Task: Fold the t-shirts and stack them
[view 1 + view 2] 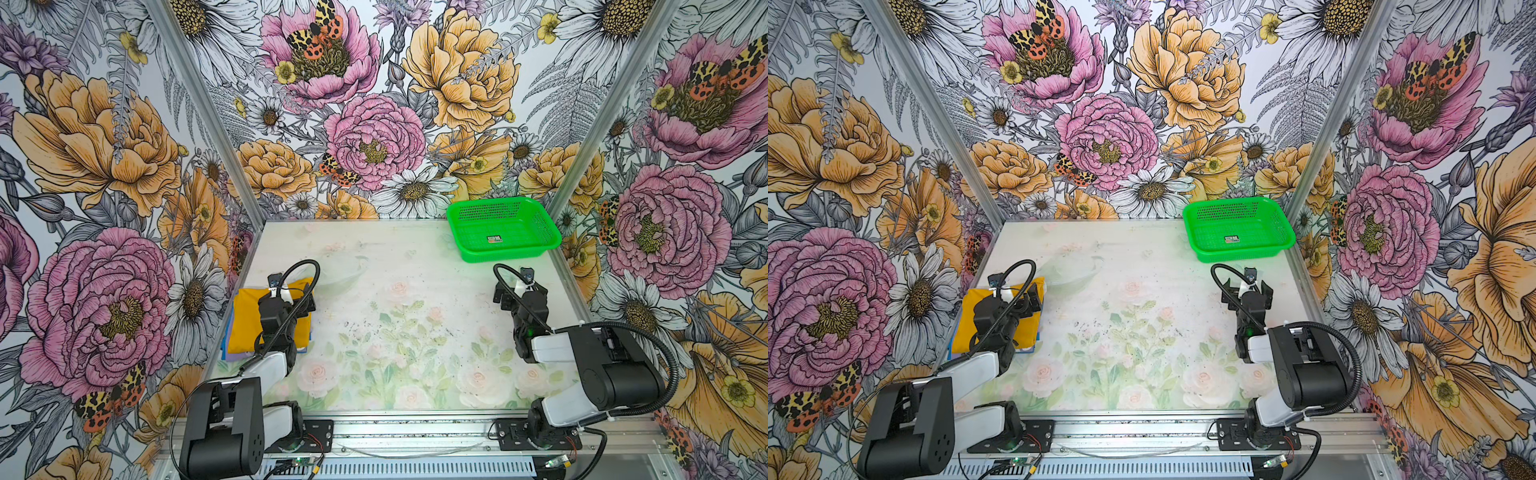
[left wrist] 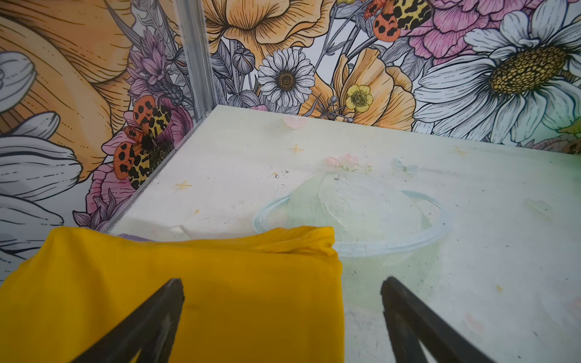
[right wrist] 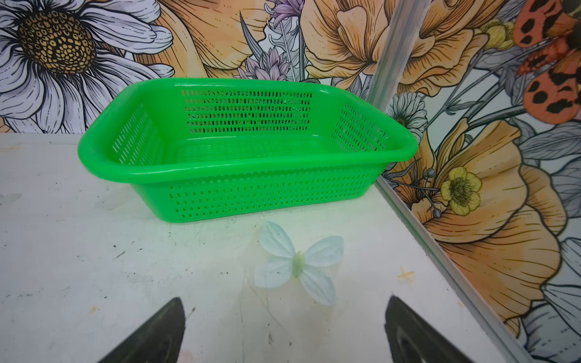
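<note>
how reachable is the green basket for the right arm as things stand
Probably yes: the right gripper is open and empty, facing the green basket, with only bare table between them.

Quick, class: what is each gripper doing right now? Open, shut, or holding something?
Left gripper: open, holding nothing, over the yellow t-shirt.
Right gripper: open, holding nothing, facing the green basket.

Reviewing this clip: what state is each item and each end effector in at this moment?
yellow t-shirt: folded, top of the stack.
lavender t-shirt: underneath, only an edge showing.
green basket: upright, holds no shirts.
left end effector: open, over the yellow t-shirt.
right end effector: open, holding nothing.
</note>
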### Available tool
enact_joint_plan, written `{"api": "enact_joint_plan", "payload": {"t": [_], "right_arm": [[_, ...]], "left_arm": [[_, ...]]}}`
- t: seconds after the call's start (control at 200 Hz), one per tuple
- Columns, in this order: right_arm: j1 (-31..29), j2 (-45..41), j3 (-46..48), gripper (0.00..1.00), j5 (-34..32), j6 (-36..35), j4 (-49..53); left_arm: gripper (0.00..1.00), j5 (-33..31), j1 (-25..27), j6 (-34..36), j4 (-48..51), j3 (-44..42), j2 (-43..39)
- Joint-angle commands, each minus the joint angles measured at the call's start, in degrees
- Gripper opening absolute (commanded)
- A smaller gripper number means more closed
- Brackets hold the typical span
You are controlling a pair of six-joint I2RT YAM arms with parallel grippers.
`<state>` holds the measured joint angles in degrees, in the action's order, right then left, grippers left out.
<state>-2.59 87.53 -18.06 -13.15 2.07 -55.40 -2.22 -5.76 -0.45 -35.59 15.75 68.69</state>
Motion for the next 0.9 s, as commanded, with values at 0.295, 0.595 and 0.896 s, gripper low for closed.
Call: {"api": "enact_joint_plan", "payload": {"t": [0.295, 0.595, 0.896], "right_arm": [[0.14, 0.54, -1.27, 0.99, 1.27, 0.36, -0.55], [0.13, 0.45, -1.47, 0.99, 1.32, 0.31, -0.15], [0.13, 0.54, -1.57, 0.99, 1.37, 0.31, -0.06]], "left_arm": [[0.99, -1.91, 5.99, 0.39, 2.29, -1.41, -6.77], [0.99, 4.10, 3.21, -1.20, -8.07, 2.66, 5.68], [0.99, 10.79, -1.06, -0.79, -8.58, 5.71, 9.81]]}}
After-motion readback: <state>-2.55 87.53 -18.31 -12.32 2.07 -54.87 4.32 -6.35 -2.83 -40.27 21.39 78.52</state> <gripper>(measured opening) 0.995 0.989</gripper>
